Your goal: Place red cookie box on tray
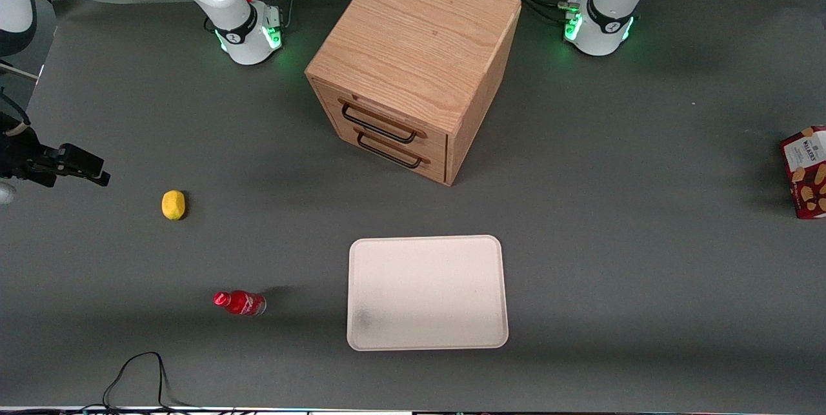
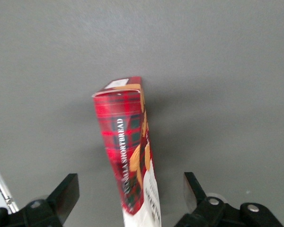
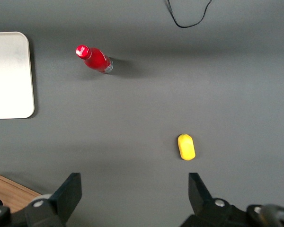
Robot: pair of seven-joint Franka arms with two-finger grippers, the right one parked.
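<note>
Front view
Counter (image 1: 645,260): dark grey, carrying everything named here.
Red cookie box (image 1: 806,172): standing at the working arm's end of the counter, partly cut by the picture's edge; dark red with a white label patch and tan biscuits printed on its face. It is well apart from the tray.
Tray (image 1: 427,242): cream-white, rounded corners, low rim, lying flat, nearer to the camera than the wooden cabinet, with nothing on it.
Wooden cabinet (image 1: 413,53): light oak, turned at an angle, two drawers with dark wire handles (both look closed).
Lemon (image 1: 173,204): yellow, toward the parked arm's end.
Red bottle (image 1: 240,303): small, lying on its side, nearer to the camera than the lemon and beside the tray, apart from it.
Black cable (image 1: 139,373): looped at the counter's near edge.

Left wrist view
Gripper (image 2: 131,196): above the red cookie box (image 2: 125,156), fingers spread wide, one finger (image 2: 66,194) on each side of the box with grey counter (image 2: 227,71) showing in both gaps; nothing is pinched.
Box: seen thin edge-on, its tartan side bearing the word SHORTBREAD, white label patch at the end nearest the camera (it stands tilted in this view).

Right wrist view
Tray (image 3: 29,71): two rounded corners showing.
Red bottle (image 3: 94,59): near the tray, not touching it.
Lemon (image 3: 186,147): well apart from the bottle.
Cabinet (image 3: 9,194): only a wooden corner visible.
</note>
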